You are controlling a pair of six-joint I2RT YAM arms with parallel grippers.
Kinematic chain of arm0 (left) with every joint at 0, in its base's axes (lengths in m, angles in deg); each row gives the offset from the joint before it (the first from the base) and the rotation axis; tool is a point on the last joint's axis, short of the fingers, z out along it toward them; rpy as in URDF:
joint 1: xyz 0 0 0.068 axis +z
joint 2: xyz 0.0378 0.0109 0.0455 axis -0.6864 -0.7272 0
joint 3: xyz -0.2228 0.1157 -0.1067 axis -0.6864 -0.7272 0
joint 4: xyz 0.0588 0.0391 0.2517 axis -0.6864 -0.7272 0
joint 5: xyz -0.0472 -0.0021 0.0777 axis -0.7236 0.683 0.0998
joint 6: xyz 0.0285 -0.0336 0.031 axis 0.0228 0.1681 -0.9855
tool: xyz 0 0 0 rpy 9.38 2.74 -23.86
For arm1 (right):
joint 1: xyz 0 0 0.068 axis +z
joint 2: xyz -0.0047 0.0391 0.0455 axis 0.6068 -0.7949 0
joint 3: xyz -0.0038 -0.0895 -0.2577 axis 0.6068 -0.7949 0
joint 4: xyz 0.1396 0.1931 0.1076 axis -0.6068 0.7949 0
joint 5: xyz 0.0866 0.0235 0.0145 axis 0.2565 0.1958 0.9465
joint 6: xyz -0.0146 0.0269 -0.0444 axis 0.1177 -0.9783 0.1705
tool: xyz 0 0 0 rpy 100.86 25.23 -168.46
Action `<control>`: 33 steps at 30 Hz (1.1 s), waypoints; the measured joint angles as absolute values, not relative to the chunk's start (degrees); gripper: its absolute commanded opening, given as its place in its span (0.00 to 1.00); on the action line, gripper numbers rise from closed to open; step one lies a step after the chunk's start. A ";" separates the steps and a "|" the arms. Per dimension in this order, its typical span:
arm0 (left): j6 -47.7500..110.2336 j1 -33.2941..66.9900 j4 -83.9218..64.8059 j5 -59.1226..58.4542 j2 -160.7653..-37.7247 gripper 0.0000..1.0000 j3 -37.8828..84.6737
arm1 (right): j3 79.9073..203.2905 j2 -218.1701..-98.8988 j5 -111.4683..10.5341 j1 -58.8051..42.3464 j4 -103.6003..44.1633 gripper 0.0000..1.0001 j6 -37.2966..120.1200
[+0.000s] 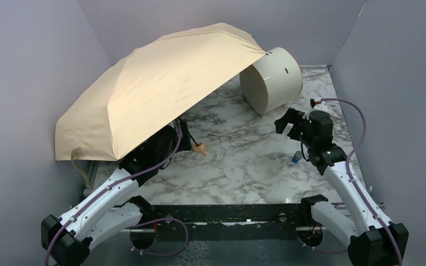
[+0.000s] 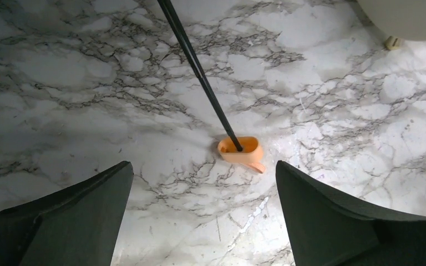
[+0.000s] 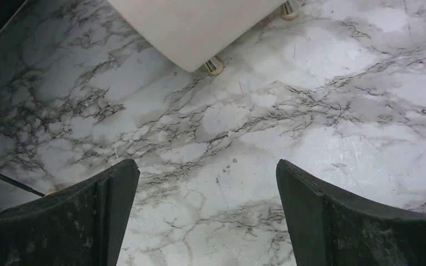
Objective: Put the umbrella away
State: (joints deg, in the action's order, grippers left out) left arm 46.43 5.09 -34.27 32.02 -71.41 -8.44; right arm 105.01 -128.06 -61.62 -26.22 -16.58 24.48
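A marble-patterned tabletop [image 1: 238, 160] sits between plain grey walls.

An open beige umbrella [image 1: 161, 94] covers the left half of it. It lies tipped on its side, with the outer face of the cloth turned up and toward the far left. The cloth's long lower edge slopes from the near-left corner up to the far middle. Its far tip reaches a white drum [image 1: 272, 80]; whether the two touch cannot be told. The drum lies on its side at the far right, with its flat face turned toward the arms.

The left arm reaches under the cloth. The right arm stands in the open on the right, just in front of the drum.

The left pincer [image 2: 204, 166] is released, spread wide and grasping nothing. The right pincer [image 3: 208, 163] is also released and empty, above bare marble with the drum's edge just ahead.

The umbrella's thin black shaft [image 2: 199, 72] slants down from under the cloth toward the middle of the tabletop. It ends in a small peach handle [image 2: 239, 151] resting on the marble just ahead of the left pincer, not touching it. A tan strap [image 1: 80, 163] hangs from the cloth's near-left corner.
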 measured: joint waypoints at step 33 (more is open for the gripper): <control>64.52 5.24 -31.41 34.32 -67.52 0.98 -15.93 | 102.98 -128.68 -48.06 -26.22 -17.82 1.00 24.54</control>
State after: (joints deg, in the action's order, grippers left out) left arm 64.52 5.24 -31.41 34.32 -67.52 -15.93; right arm 102.98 -128.68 -48.06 -26.22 -17.82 24.54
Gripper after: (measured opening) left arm 0.986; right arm 0.998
